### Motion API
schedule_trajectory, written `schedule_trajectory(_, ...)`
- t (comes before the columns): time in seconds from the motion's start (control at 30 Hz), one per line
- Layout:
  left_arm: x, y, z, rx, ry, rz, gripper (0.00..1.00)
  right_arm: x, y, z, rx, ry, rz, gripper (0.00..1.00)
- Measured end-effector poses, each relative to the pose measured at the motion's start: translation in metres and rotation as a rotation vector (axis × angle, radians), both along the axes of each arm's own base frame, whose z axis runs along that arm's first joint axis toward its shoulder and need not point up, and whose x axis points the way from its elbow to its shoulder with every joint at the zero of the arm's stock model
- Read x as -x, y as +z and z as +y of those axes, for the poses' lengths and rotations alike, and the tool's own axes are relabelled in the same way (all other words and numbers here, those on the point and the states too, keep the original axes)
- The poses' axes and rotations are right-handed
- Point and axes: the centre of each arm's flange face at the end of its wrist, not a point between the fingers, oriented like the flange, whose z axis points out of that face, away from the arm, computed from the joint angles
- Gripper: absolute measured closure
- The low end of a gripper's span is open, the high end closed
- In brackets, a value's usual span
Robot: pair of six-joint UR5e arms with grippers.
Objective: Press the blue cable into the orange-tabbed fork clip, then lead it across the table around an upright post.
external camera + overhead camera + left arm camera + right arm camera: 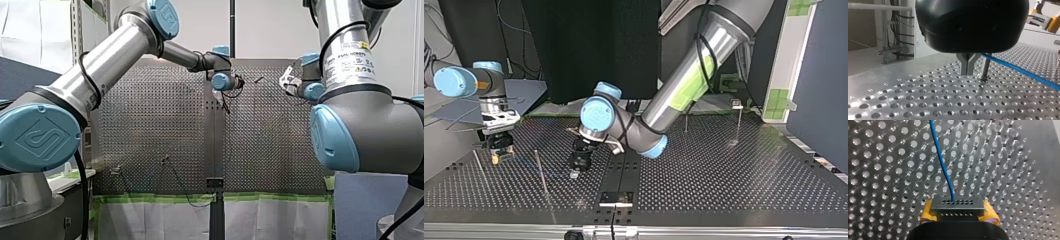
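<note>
the perforated metal desk (pixel 734 170) is shiny, and a dark curtain (pixel 589 45) hangs behind it in the top view. my right fingers (pixel 958 206) are apart, gripping a holed metal block; the blue cable (pixel 941 160) runs from it ahead over the desk. my left fingers (pixel 964 65) are pressed together at the tips, just beside an upright post (pixel 984 67); the cable passes there, but i cannot tell if they pinch it.

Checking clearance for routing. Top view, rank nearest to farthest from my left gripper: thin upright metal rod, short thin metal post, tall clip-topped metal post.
1. Thin upright metal rod, view's left of my left gripper.
2. Short thin metal post, back, right of centre.
3. Tall clip-topped metal post, back, far right.
</note>
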Motion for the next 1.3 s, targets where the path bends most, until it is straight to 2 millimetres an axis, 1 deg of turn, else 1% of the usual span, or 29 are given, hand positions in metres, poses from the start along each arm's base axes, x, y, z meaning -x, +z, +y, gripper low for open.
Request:
schedule_trajectory(0.1, 0.001, -0.001, -0.001, 0.002, 0.002, 0.001, 1.0, 0.008, -0.012, -0.007, -0.007, -0.011, 0.003, 1.0)
schedule_trajectory(0.17, 0.0, -0.005, -0.002, 0.002, 0.003, 0.005, 1.0, 0.011, -0.022, -0.011, -0.017, -0.016, 0.005, 1.0)
schedule_trajectory(0.37, -0.01, -0.039, -0.004, -0.019, 0.008, 0.039, 1.0, 0.014, -0.055, -0.019, -0.057, -0.022, 0.009, 1.0)
schedule_trajectory(0.5, -0.012, -0.048, -0.004, -0.025, 0.009, 0.05, 1.0, 0.011, -0.077, -0.023, -0.079, -0.018, 0.011, 1.0)
schedule_trajectory(0.57, -0.012, -0.049, -0.005, -0.026, 0.007, 0.052, 1.0, 0.01, -0.087, -0.024, -0.092, -0.016, 0.013, 1.0)
schedule_trajectory(1.0, -0.005, -0.05, -0.011, 0.021, 0.022, 0.076, 1.0, 0.001, -0.171, -0.027, -0.195, -0.007, 0.024, 1.0)
schedule_trajectory(1.3, -0.008, -0.05, -0.004, 0.058, 0.092, 0.088, 1.0, -0.009, -0.204, -0.025, -0.215, 0.003, 0.028, 1.0)
